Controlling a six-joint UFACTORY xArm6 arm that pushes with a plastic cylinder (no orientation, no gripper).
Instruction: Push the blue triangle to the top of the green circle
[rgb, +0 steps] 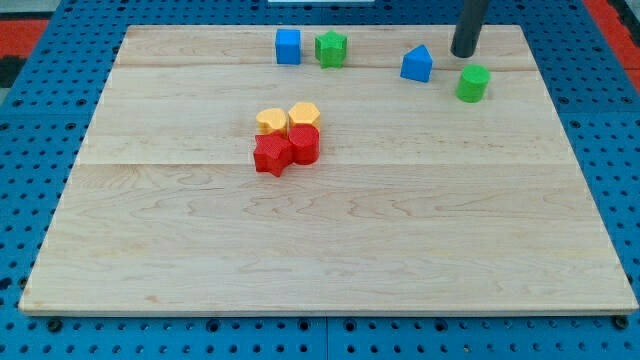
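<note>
The blue triangle (417, 64) lies near the view's top right of the wooden board (330, 230). The green circle (473, 83) lies just right of it and a little lower, a small gap between them. My tip (463, 53) touches the board above the green circle and to the right of the blue triangle, apart from both.
A blue cube (288, 46) and a green star-shaped block (331, 48) sit side by side at the top middle. Two yellow blocks (287, 119) and two red blocks (286, 149) form a cluster left of centre. The board's top edge is close behind my tip.
</note>
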